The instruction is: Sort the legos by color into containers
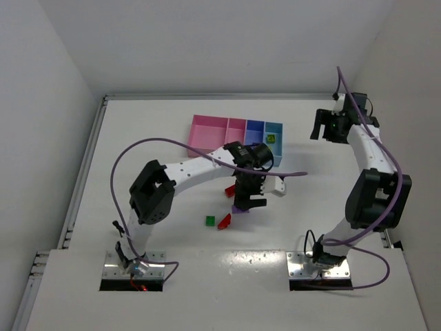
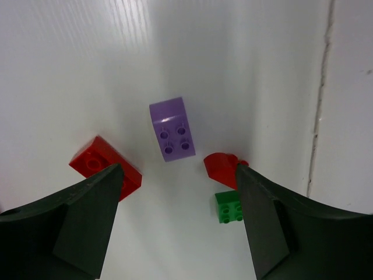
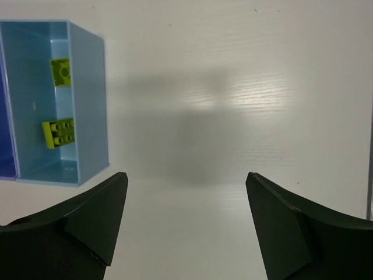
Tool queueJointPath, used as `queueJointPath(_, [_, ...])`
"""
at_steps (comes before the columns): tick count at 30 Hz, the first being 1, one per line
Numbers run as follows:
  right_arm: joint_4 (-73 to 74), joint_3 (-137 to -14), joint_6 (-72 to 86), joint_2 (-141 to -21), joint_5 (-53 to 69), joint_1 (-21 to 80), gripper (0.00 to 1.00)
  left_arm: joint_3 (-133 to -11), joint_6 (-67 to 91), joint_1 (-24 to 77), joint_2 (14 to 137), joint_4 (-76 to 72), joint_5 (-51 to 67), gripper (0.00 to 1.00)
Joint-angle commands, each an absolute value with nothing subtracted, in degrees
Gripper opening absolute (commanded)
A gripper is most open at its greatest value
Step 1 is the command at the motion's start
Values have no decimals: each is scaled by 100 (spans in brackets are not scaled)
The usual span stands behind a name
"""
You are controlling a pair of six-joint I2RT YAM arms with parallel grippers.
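My left gripper [image 1: 244, 200] hangs open over a cluster of legos in the middle of the table. In its wrist view a purple brick [image 2: 172, 129] lies just beyond the open left gripper [image 2: 179, 169]. One red brick [image 2: 102, 163] is by the left finger. Another red brick [image 2: 221, 168] and a green one [image 2: 227, 205] are by the right finger. The row of containers [image 1: 207, 118] stands behind. My right gripper [image 1: 322, 129] is open and empty beside the light blue bin [image 3: 87, 99]. That bin holds two yellow-green bricks [image 3: 58, 132].
From above, the green brick [image 1: 209, 221] and a red brick [image 1: 224, 221] lie nearer the arm bases. Another red brick [image 1: 229, 191] lies by the left wrist. A sliver of the blue-violet bin [image 3: 4, 116] shows left of the light blue one. The table's raised back edge [image 1: 241, 96] runs behind the bins.
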State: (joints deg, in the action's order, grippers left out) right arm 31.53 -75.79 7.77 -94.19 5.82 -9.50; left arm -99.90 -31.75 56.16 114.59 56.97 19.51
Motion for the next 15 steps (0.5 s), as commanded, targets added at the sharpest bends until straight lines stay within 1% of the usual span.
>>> queueJointPath(1, [3225, -7682, 765, -9237, 1132, -1133, 83, -10335, -3428, 5633, 11619, 6249, 1442, 83])
queueJointPath(4, [3226, -7682, 765, -9237, 1239, -1195, 83, -10388, -3341, 5634, 11794, 6249, 1318, 80])
queueJointPath(9, [3226, -7795, 765, -9298, 1292, -1195, 83, -10389, -3287, 5687, 11927, 6196, 1213, 80])
queueJointPath(15, [3226, -7796, 765, -9352, 1345, -1195, 83, -10161, -3340, 5809, 12041, 6056, 1467, 79])
